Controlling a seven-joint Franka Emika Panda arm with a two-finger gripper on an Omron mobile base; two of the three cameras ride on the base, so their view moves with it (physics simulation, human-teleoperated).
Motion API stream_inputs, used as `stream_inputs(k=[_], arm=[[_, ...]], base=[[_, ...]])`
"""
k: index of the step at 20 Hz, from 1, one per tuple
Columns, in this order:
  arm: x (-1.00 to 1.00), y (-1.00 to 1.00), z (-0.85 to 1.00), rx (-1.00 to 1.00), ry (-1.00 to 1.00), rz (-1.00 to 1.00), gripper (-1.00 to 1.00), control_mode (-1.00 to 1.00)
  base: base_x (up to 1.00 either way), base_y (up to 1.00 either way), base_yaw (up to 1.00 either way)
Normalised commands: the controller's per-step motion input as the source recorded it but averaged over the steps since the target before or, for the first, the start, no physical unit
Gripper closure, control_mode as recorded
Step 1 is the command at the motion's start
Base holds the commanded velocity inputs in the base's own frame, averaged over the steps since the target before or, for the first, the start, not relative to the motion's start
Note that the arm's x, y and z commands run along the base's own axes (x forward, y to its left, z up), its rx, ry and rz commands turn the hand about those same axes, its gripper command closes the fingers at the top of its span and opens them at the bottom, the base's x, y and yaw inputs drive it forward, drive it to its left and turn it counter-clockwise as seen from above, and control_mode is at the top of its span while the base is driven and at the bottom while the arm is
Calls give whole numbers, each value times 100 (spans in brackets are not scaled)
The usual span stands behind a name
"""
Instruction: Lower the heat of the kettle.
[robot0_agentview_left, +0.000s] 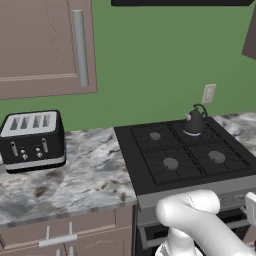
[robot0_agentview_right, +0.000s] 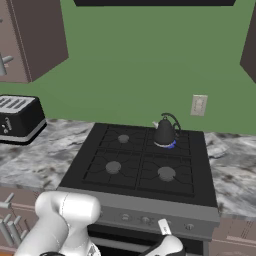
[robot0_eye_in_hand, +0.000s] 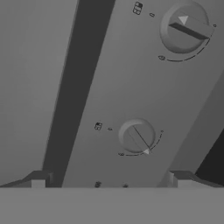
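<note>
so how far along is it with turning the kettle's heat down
Early. The kettle sits on the back right burner with a blue ring still lit at its base. The hand is open, facing the stove's front panel, a knob just ahead of its fingertips, none gripped. Still left: close on the right knob and turn it down.

We see a green wall (robot0_agentview_left: 150, 60) with a pale outlet (robot0_agentview_left: 208, 93) at about 2 o'clock. Brown upper cabinets (robot0_agentview_left: 45, 45) hang at 10 o'clock — one with a long grey handle (robot0_agentview_left: 80, 47). A marbled grey counter (robot0_agentview_left: 75, 175) flanks the black stove (robot0_agentview_right: 145, 160) — brown drawers (robot0_agentview_left: 65, 232) sit beneath at 7 o'clock.
</note>
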Motion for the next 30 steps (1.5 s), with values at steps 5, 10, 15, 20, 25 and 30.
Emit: stream_inputs(k=[5,10,15,20,25,30], arm=[[24,0,-2,-2,0,0,-100,-100],[24,0,-4,-1,0,0,-100,-100],[26,-1,-11,-1,0,0,-100,-100],[28,0,-15,0,0,0,-100,-100],[25,0,-19,0,0,0,-100,-100],[8,-1,-30,0,0,0,-100,-100]], base=[[0,0,0],[0,0,0],[0,0,0],[0,0,0],[0,0,0],[0,0,0]])
